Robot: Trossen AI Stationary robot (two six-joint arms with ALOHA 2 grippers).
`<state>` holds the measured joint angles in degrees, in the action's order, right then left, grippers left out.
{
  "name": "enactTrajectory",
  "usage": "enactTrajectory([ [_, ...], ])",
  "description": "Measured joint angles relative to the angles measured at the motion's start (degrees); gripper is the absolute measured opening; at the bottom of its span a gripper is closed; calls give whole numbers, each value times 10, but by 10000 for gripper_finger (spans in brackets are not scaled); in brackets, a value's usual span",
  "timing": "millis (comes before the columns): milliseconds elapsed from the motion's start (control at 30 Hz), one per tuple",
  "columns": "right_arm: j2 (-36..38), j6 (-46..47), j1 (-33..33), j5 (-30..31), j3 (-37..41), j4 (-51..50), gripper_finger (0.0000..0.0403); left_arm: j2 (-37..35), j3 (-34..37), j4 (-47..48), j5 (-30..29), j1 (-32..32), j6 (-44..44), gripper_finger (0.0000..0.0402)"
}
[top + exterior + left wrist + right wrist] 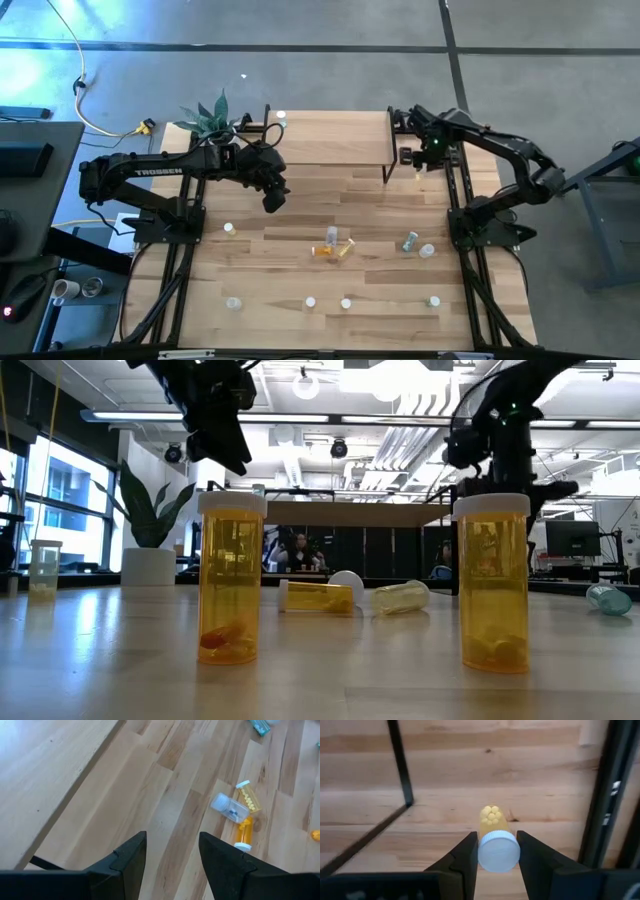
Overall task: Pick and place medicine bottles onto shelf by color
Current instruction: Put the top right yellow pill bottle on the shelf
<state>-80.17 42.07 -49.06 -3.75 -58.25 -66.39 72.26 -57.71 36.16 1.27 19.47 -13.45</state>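
My right gripper [498, 865] is shut on a small yellow medicine bottle [494, 822] with a white cap. It stands by the right end of the shelf [325, 140], seen in the high view as my right gripper [415, 160]. My left gripper [172, 865] hangs open with nothing between its fingers, above the table in front of the shelf's left half, shown from overhead as my left gripper [275, 195]. One bottle [281, 118] stands on the shelf's far left. Several other bottles stand or lie on the table, among them a cluster [333, 247] lying at the middle. My right gripper pinches the yellow bottle's white cap [498, 852] between its two fingers, one on each side. The fingers come from above, pointing down. The bottle hangs upright below them, its pill-filled bottom [491, 815] toward the table, seemingly just off the wood.
The shelf's thin black leg [400, 765] and the table's black frame [602, 800] stand close on either side of the held bottle. Two orange bottles [232, 580] [492, 585] stand near the front edge. A potted plant [210, 118] sits at the far left.
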Motion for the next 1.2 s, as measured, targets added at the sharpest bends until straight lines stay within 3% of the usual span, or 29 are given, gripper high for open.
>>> enactTrajectory([
  [600,0,-12,20,47,-243,-129,108,0,0,-15,0,0,63,170],
  [900,0,-13,78,49,-343,-133,108,0,0,-114,0,0,92,170],
  [1200,-1,-70,143,3,-359,-102,108,0,0,-234,3,0,98,182],
])
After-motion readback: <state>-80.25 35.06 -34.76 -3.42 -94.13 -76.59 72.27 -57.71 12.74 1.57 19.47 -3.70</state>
